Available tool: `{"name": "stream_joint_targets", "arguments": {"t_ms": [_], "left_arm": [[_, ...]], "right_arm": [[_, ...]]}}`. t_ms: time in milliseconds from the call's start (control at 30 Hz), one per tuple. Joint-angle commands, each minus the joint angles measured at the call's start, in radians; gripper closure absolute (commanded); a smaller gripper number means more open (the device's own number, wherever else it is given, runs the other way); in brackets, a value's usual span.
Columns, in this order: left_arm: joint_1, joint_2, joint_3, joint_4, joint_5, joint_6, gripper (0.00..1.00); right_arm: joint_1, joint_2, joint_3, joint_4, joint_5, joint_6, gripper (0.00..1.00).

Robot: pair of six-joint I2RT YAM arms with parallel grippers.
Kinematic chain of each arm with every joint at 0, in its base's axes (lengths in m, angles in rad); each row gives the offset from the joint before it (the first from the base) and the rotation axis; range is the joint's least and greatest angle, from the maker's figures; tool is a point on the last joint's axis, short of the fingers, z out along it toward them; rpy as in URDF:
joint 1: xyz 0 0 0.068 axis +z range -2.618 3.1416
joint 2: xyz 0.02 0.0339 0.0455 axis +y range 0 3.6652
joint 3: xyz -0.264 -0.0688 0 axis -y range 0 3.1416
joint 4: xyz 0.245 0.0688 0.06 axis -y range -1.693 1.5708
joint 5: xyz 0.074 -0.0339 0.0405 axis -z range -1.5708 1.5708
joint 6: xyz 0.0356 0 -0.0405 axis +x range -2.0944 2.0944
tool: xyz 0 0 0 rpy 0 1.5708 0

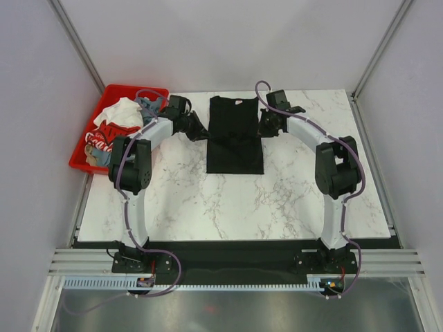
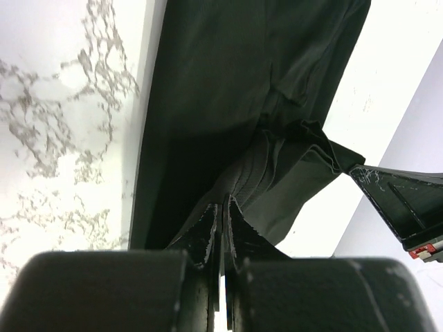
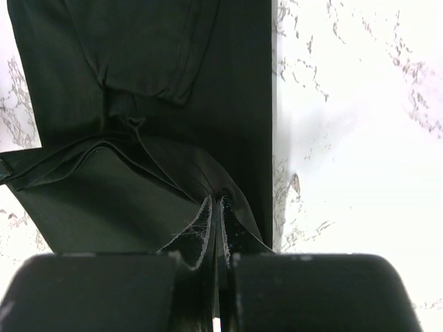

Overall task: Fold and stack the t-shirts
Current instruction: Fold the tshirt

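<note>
A black t-shirt lies folded into a rectangle on the marble table, neck label at the far end. My left gripper is shut on the shirt's left edge about midway along; in the left wrist view the black t-shirt bunches up between the left gripper tips. My right gripper is shut on the right edge opposite; the black t-shirt puckers into the right gripper. Other t-shirts, white, red with lettering and grey-blue, lie heaped in the bin.
A red plastic bin sits at the table's far left corner, close behind my left arm. Grey walls and metal posts enclose the table on three sides. Bare marble stretches in front of the shirt.
</note>
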Motion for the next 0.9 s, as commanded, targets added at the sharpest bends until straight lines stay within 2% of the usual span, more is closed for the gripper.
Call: {"name": "stream_joint_targets", "arguments": {"t_ms": [0, 433, 567, 600, 633, 700, 733, 767, 867], "left_arm": [[0.009, 0.027, 0.076, -0.003, 0.035, 0.031, 0.98], [0.022, 0.137, 0.194, -0.007, 0.021, 0.031, 0.97], [0.027, 0.159, 0.217, -0.015, 0.030, 0.040, 0.86], [0.039, 0.147, 0.229, -0.015, 0.038, 0.066, 0.76], [0.039, 0.146, 0.231, -0.015, 0.038, 0.067, 0.76], [0.054, 0.119, 0.238, -0.015, 0.036, 0.080, 0.68], [0.059, 0.108, 0.246, -0.014, 0.029, 0.086, 0.61], [0.068, 0.081, 0.246, -0.015, 0.027, 0.091, 0.54], [0.074, 0.024, 0.212, -0.018, 0.026, 0.116, 0.44]], "right_arm": [[-0.011, 0.030, 0.066, -0.007, -0.021, -0.021, 1.00], [-0.034, 0.128, 0.174, 0.011, -0.051, -0.034, 1.00], [-0.040, 0.155, 0.213, 0.009, -0.053, -0.046, 0.97], [-0.057, 0.171, 0.260, 0.006, -0.059, -0.057, 0.82], [-0.057, 0.171, 0.261, 0.006, -0.059, -0.058, 0.77], [-0.080, 0.176, 0.303, -0.003, -0.056, -0.055, 0.64], [-0.086, 0.175, 0.316, -0.006, -0.068, -0.055, 0.54], [-0.100, 0.170, 0.332, -0.012, -0.073, -0.060, 0.52], [-0.108, 0.118, 0.322, -0.053, -0.070, -0.093, 0.49]]}}
